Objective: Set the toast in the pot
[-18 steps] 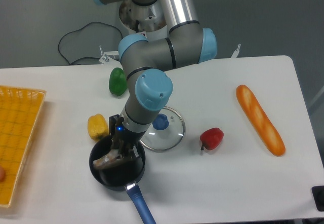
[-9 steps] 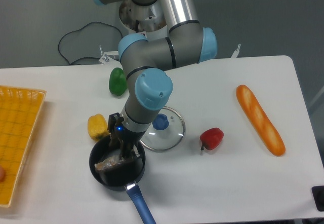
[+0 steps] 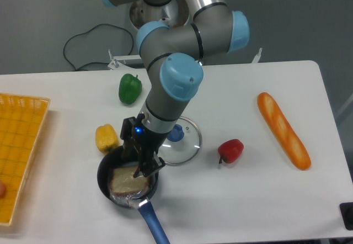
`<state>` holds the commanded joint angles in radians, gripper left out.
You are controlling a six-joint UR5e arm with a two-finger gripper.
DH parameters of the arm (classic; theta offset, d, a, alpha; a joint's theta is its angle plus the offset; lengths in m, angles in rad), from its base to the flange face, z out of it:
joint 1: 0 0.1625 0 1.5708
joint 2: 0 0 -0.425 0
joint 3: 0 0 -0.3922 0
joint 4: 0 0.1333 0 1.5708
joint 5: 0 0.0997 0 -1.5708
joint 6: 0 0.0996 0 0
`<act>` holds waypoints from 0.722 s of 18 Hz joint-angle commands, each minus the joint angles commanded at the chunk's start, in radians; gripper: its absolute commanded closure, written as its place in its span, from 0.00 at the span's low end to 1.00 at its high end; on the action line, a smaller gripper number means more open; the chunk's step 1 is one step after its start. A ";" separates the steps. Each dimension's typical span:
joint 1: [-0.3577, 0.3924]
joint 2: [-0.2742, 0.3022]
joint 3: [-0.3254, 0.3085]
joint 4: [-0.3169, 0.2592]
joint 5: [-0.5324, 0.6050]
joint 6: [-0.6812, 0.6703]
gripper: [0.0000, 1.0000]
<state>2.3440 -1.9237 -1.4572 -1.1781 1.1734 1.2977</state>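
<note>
The toast [image 3: 128,181], a tan slice in clear wrap, lies flat inside the black pot [image 3: 103,173] at the front left of the table. The wrap spills a little over the pot's near rim. The pot's blue handle [image 3: 154,228] points toward the front edge. My gripper [image 3: 142,164] hangs over the right half of the pot, well above the toast. Its fingers are apart and hold nothing.
A glass lid [image 3: 186,143] with a blue knob lies right beside the pot, partly under the arm. A yellow pepper [image 3: 106,137] sits just left of the pot, a green pepper [image 3: 129,88] behind, a red pepper [image 3: 230,150] and a baguette [image 3: 283,130] to the right. A yellow basket [image 3: 19,150] stands at the left edge.
The toast was held tilted between the fingers; it now lies flat in the pot, released. The arm has swung slightly right and the gripper has risen a little.
</note>
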 joint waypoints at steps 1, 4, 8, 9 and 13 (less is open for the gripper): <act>-0.003 0.008 -0.011 -0.002 0.002 0.000 0.00; -0.008 0.058 -0.052 0.000 0.008 0.009 0.00; -0.031 0.115 -0.112 0.002 0.168 0.078 0.00; -0.047 0.124 -0.120 0.000 0.239 0.078 0.00; -0.071 0.143 -0.132 -0.002 0.370 0.077 0.00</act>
<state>2.2734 -1.7810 -1.5892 -1.1796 1.5432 1.3744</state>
